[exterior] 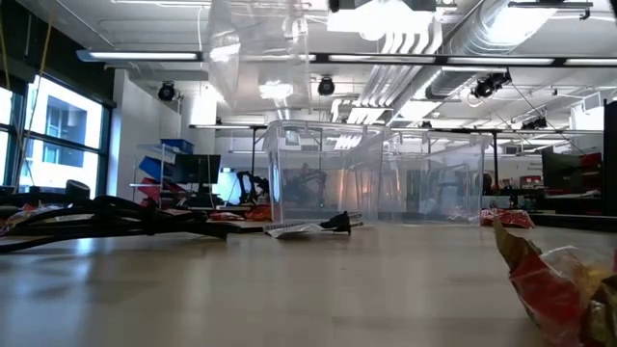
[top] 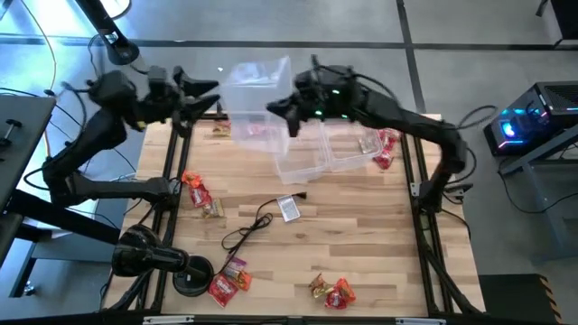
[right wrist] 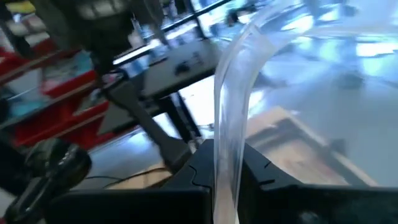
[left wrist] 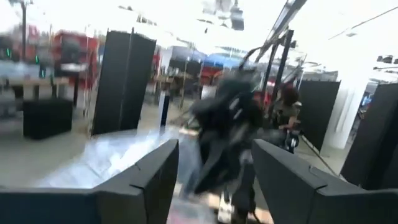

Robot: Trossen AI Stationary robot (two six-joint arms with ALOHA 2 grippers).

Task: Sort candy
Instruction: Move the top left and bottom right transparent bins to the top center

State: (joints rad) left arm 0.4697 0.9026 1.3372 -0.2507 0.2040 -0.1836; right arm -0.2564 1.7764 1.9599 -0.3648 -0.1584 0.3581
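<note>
Along the near edge of the wooden table (top: 361,244) we see red and gold wrapped candy (top: 330,291) lying in small clusters, more at the left side and some beside the far-right bin. Mid-table lies a grey tag (top: 288,208) with black cable. Farther back stand two clear plastic bins (top: 348,152). Above them, the right gripper (right wrist: 227,180) pinches the rim of a raised, tilted clear bin (top: 257,77). The left gripper (top: 209,97) hangs beside it, fingers spread, holding nothing.
</note>
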